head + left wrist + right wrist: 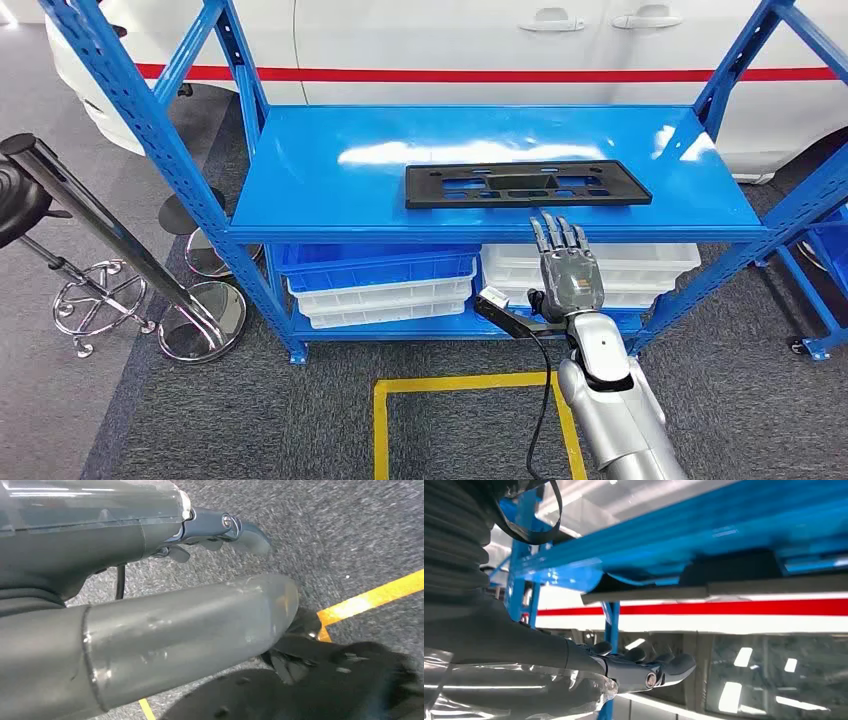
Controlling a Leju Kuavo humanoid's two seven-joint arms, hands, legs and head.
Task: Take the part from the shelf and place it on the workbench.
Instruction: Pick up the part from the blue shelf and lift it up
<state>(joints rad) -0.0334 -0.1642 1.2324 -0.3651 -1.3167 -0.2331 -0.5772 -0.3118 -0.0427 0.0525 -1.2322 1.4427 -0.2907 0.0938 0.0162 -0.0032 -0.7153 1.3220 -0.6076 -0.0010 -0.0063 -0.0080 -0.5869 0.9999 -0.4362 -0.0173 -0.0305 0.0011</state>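
A: What is seen nearest the robot?

B: A yellow line is marked on the grey carpet just in front of the robot. In the left wrist view the left hand is seen above that carpet, with its thumb thick in the foreground; nothing is seen in it, but whether its fingers are spread or curled cannot be told.

A: And the right hand?

B: The right hand is raised at the front edge of the blue shelf. Its fingers are stretched out and apart, and nothing is held. The fingertips are seen at the shelf's front lip, just short of the part.

A: Where is the part found?

B: The black part, a flat rectangular frame with cut-outs, is laid flat on the top level of the shelf, near its front edge and right of the middle. In the right wrist view its edge is seen, with the hand near the shelf edge.

A: What lies lower and farther?

B: Blue and white bins are stacked on the lower level. Chrome stools are stood to the left, and a white car with a red stripe is parked behind the shelf.
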